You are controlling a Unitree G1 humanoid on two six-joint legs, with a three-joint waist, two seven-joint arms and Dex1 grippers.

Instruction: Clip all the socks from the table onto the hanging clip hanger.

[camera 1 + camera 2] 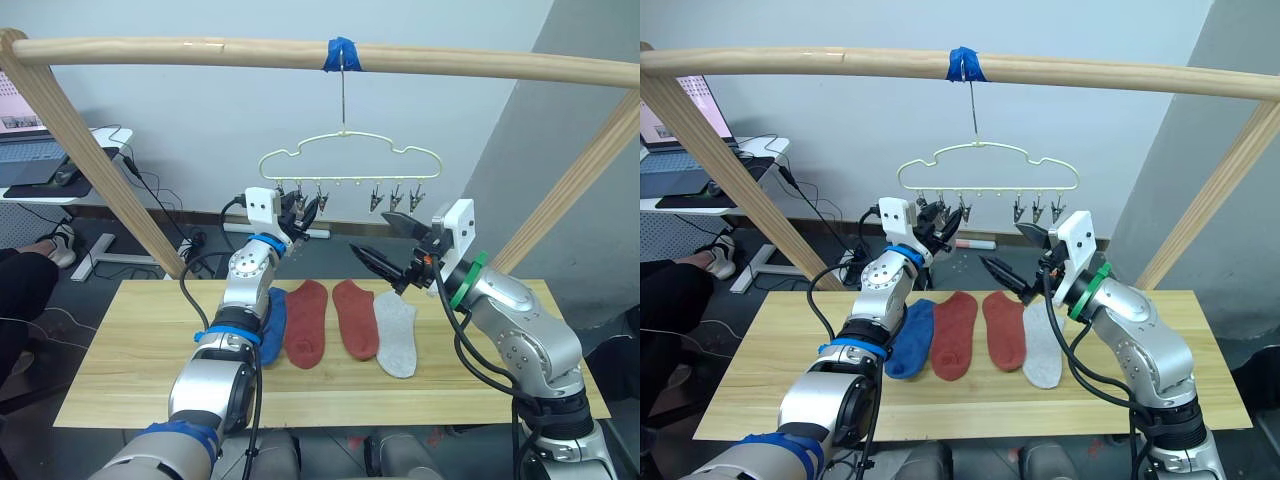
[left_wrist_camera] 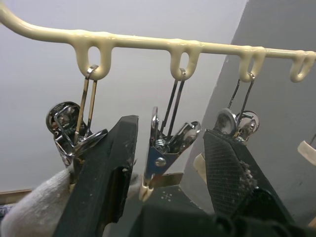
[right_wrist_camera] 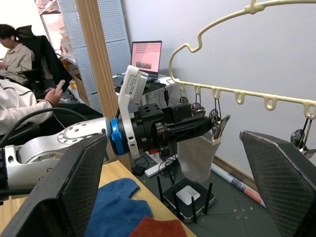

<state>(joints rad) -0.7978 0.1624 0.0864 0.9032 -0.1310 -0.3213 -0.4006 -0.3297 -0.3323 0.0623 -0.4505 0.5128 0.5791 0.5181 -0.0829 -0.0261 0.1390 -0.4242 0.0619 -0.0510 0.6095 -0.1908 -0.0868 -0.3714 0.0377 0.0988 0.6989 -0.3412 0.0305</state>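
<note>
The left claw (image 1: 298, 212) is raised to the left end of the hanger (image 1: 350, 155), a thin pale yellow-green wire shape with a cloud outline that hangs by a metal hook from a wooden pole (image 1: 300, 55) wrapped in blue tape (image 1: 341, 53). Its fingers (image 2: 106, 173) are spread, with a small metal clip (image 2: 165, 148) between them, and a light grey sock (image 3: 196, 157) dangles from the clips there. More clips (image 1: 396, 198) hang along the bar toward the right.

On the pale wooden desk (image 1: 130, 340) lie four short knit socks, side by side with a small gap between the two red ones: a blue sock (image 1: 910, 338), partly hidden by the left arm, two rust-red socks (image 1: 307, 322) (image 1: 355, 317), and another light grey sock (image 1: 397, 335).

The right claw (image 1: 390, 250) hovers above the grey sock on the desk, just below the hanger's right clips, its fingers wide apart and empty.
</note>
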